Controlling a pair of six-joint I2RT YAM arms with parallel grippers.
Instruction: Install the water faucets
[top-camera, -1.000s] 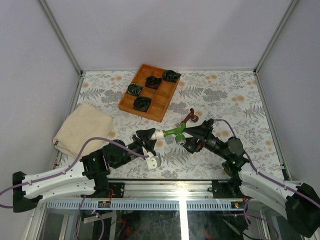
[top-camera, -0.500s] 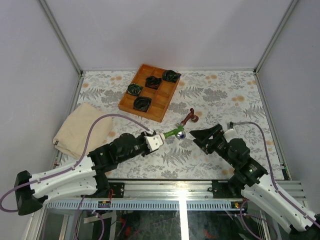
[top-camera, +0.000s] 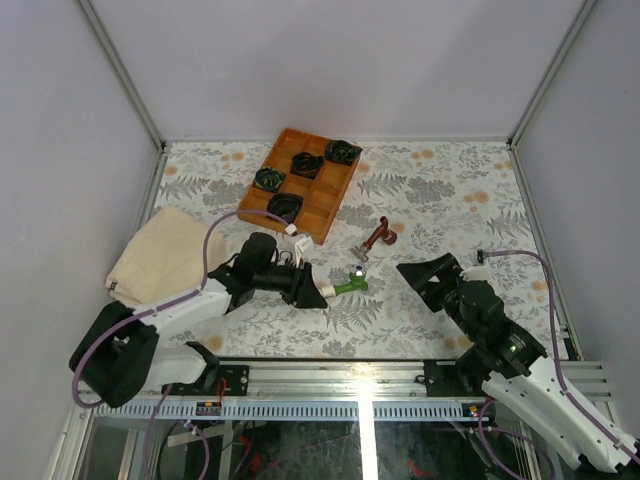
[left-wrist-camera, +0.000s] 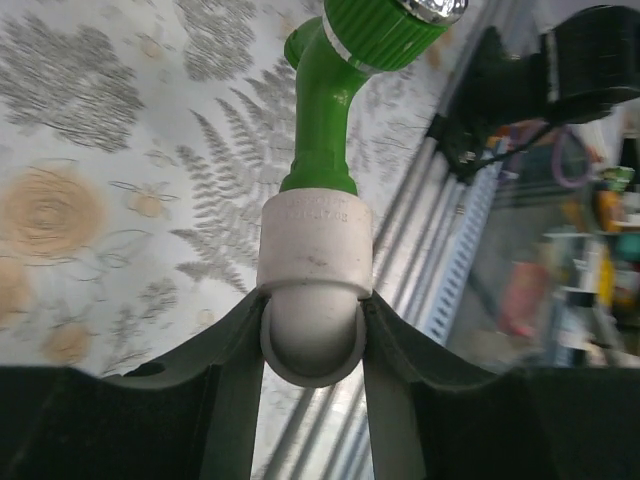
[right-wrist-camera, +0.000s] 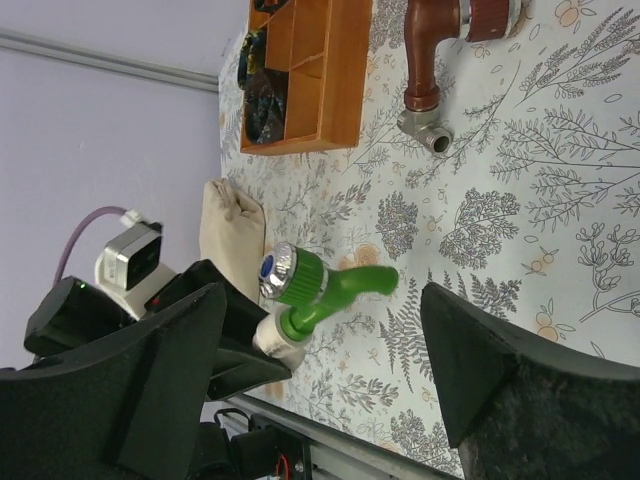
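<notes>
Left gripper clamped on white fitting; green faucet carried at fitting's end. Right gripper spread wide, nothing held. Red-brown faucet laid on table, apart from both grippers. Silvery threaded end seen best in right wrist view; clamp detail only in left wrist view.

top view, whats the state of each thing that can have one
green faucet: seated in white elbow
white elbow: clamped by left gripper
left gripper: shut on white elbow
right gripper: open, empty
red-brown faucet: lying on table, untouched
wooden tray: coiled bundles in four compartments
cloth: folded
</notes>
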